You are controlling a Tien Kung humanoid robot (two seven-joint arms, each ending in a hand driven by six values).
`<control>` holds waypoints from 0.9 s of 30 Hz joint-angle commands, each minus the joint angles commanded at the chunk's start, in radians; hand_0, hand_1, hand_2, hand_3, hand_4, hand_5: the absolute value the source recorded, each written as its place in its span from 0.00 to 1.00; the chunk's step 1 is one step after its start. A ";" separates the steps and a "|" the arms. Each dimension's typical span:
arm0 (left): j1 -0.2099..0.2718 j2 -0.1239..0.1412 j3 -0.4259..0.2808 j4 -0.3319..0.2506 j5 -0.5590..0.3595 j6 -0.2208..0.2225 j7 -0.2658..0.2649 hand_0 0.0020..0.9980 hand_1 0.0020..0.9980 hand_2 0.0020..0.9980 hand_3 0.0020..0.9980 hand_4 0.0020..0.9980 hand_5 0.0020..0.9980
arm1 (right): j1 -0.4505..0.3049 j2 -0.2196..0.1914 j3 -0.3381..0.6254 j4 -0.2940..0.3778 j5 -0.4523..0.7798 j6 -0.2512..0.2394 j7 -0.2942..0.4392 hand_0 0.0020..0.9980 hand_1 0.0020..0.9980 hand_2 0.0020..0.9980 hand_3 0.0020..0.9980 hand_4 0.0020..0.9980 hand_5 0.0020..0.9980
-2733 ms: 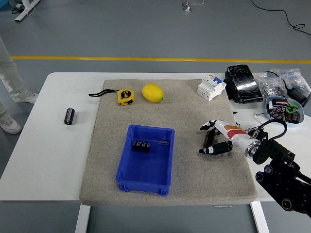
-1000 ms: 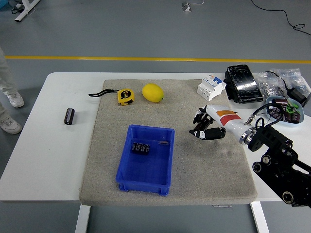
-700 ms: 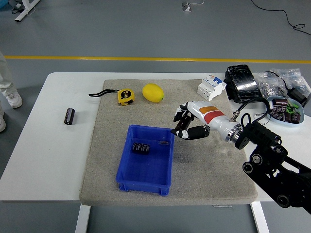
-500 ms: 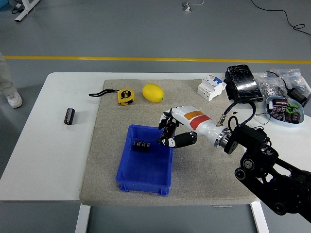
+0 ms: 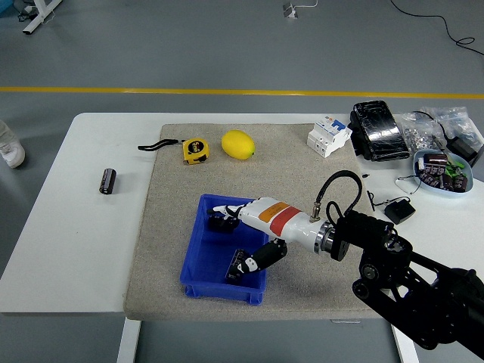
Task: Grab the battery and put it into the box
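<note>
One arm is in view, the right one, reaching from the lower right corner across the grey mat [image 5: 333,162] so that the right hand [image 5: 243,236] hangs over the blue box [image 5: 198,275]. Its fingers [image 5: 224,209] are spread, the thumb hanging low near the front of the box, and they hold nothing that can be made out. Dark batteries [image 5: 221,223] lie inside the box toward its far end and near its front, partly hidden by the hand, so their number cannot be told. Another battery [image 5: 109,181] lies on the bare white table [image 5: 60,249] to the left of the mat, well apart from the box. On the far part of the mat sit a yellow tape measure [image 5: 194,149] and a lemon [image 5: 237,144] side by side, with a white switch block [image 5: 328,135] at the far right corner. Beyond it on the table are a black pack [image 5: 377,130], clear bags of small parts [image 5: 427,128] and a blue dish [image 5: 445,170].
</note>
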 joint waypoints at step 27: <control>0.009 -0.006 0.005 -0.001 -0.008 0.005 0.002 0.75 0.71 0.73 0.65 0.70 0.67 | -0.111 -0.071 0.312 -0.174 0.234 -0.135 -0.003 0.70 0.66 0.72 0.79 1.00 0.35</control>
